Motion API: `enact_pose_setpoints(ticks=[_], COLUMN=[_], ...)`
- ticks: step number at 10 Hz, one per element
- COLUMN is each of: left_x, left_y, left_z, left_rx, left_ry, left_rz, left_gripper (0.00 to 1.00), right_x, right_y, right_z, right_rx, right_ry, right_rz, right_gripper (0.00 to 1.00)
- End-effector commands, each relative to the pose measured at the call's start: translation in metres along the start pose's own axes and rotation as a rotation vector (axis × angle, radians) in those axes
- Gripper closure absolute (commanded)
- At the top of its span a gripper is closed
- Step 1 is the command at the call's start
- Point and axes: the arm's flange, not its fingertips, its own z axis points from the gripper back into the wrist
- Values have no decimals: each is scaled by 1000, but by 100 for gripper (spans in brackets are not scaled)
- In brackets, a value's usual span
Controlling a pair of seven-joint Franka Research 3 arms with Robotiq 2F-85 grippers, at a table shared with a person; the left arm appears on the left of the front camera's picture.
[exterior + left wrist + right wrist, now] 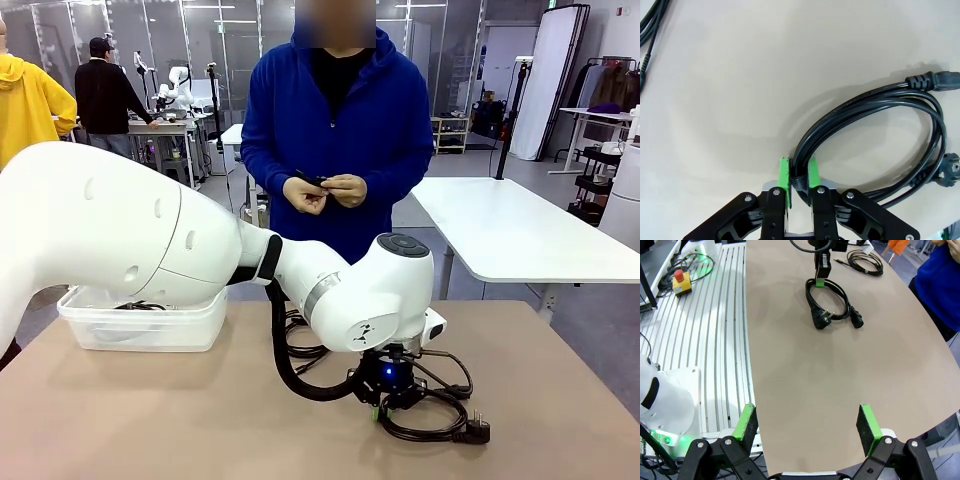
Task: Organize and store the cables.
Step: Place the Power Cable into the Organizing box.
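- Left pincer (799,176) clamped tight on the coiled power cable (865,100), loop fanning out ahead of it.
- Right pincer (808,421) gaping wide, bench (805,375) just beneath it.

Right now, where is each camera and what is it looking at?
Front: between the arms, facing the person's hands across the table; left arm shows.
Left wrist: above the left tool, shut on the power cable.
Right wrist: behind the open right tool, looking along the table.
Shared: all three show that power cable.
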Motion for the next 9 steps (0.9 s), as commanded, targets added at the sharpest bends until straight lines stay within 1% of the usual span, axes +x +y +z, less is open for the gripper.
enact_pose_setpoints(ticks=[1,2,4,5,6,7,8,9], left_x=[-10,-10,-10,-13,-16,-19,-22,-26], left_y=[16,20,38,47,54,60,64,65], left_z=[8,13,46,70,93,120,141,154], left_rx=[-51,-63,-101,-183,-223,-212,-196,-163], left_ry=[-11,-24,-84,-121,-132,-97,-109,-128], left_rz=[7,18,49,22,2,-12,-7,-47], left_gripper=[100,100,100,100,100,100,100,100], right_x=[4,4,4,4,4,4,4,4], right_y=[0,0,0,0,0,0,0,0], right_z=[-2,-2,-2,-2,-2,-2,-2,-2], right_rx=[-11,-11,-11,-11,-11,-11,-11,-11], right_ry=[1,1,1,1,1,1,1,1], right_rz=[-28,-28,-28,-28,-28,-28,-28,-28], right_gripper=[0,0,0,0,0,0,0,0])
